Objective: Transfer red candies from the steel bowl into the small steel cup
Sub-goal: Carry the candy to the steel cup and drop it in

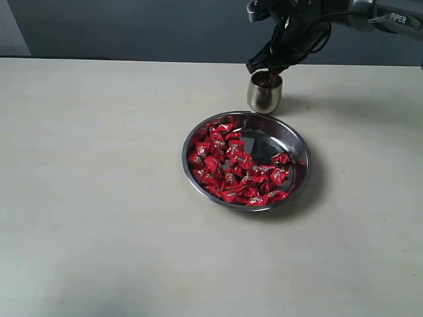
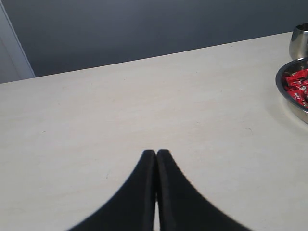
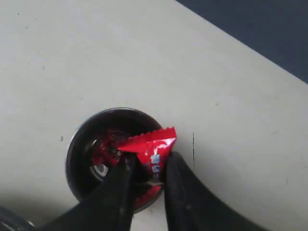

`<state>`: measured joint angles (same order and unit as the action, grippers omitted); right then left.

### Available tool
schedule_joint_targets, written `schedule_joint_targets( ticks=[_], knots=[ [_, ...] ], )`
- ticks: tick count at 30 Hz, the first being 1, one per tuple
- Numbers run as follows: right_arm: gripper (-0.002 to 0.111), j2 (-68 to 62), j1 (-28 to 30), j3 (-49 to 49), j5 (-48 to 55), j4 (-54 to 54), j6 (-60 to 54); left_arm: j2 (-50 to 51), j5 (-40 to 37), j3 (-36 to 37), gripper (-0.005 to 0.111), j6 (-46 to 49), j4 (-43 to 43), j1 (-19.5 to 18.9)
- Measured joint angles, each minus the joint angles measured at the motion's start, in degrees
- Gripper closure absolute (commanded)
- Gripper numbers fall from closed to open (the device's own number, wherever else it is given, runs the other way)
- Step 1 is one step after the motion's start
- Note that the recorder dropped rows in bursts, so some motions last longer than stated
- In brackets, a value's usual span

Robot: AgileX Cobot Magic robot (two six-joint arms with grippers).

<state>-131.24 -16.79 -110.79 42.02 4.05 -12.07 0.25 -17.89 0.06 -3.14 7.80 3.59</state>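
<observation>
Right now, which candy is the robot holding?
The red candy pinched in the right gripper above the small steel cup; those in the steel bowl lie untouched.

Black tapered left pincer [image 2: 156,153]; silver right arm [image 1: 386,18] lettered PIPER.

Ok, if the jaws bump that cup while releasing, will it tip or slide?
It may tip: the cup has rounded, egg-shaped sides narrowing to its base. Polished steel on the smooth table could also slide. Being small, it is probably light.
</observation>
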Motion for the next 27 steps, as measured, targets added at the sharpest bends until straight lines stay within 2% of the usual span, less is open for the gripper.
schedule_joint_targets(
  ticks=[3,10,16,27],
  knots=[
    [0.085,-0.3,0.0,0.0,0.3,0.0,0.0,0.0,0.0,0.0,0.106,0.0,0.0,0.0],
    [0.084,-0.5,0.0,0.0,0.3,-0.1,0.0,0.0,0.0,0.0,0.106,0.0,0.0,0.0],
    [0.065,-0.5,0.0,0.0,1.1,-1.1,-1.0,0.0,0.0,0.0,0.106,0.0,0.0,0.0],
    [0.065,-0.1,0.0,0.0,3.8,-1.8,-1.1,0.0,0.0,0.0,0.106,0.0,0.0,0.0]
  ],
)
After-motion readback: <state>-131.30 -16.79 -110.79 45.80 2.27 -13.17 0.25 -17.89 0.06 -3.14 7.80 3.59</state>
